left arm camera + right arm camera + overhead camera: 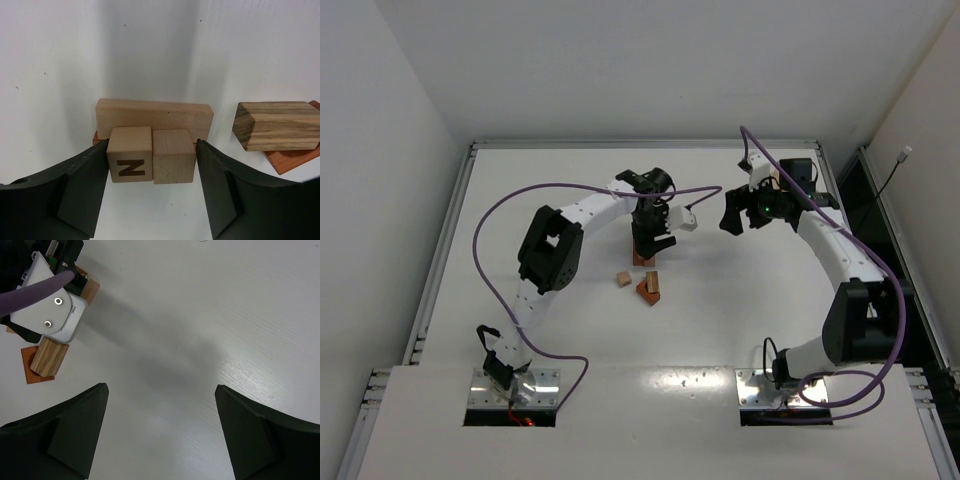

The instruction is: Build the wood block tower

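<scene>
Left gripper (152, 150) flanks the N cube (130, 161) and plain cube (173, 156) against a tan bar (152, 116) on the table (520, 190), pinching or not unclear; lift straight up, nudging nothing; right gripper (160, 425) spread, empty.

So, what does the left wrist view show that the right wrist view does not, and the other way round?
Only left wrist: a cube marked N beside a plain cube, before a long tan bar, the left arm's fingers on either side. Only right wrist: the right arm's fingers wide apart above the table, and the left arm's white camera housing with its purple cable. Both: the striped block lying on a reddish tile.
</scene>
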Available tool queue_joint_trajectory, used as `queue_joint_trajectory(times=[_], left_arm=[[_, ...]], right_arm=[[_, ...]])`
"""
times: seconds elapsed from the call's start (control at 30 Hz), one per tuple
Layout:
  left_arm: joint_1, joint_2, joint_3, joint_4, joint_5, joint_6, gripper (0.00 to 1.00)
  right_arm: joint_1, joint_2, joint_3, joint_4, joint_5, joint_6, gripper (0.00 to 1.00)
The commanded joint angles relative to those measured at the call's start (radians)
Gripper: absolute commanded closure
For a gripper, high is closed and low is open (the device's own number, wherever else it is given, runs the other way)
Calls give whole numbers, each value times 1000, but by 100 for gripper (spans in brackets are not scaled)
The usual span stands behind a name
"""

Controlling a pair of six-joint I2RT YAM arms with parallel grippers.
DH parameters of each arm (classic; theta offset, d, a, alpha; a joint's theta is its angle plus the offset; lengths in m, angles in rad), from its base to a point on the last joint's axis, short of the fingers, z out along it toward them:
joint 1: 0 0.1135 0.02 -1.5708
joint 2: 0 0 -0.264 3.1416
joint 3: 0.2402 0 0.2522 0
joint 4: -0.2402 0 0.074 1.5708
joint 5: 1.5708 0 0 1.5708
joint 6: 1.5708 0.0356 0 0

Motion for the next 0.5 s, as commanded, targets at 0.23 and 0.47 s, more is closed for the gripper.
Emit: queue_joint_trajectory(times=[0.23, 0.47], left_arm=[[15, -9, 27, -23, 48, 12, 29], [15, -32, 27, -23, 39, 12, 28]], right_arm=[[-3, 1, 44, 14, -43, -9, 15], [-3, 1, 44, 14, -43, -9, 15]])
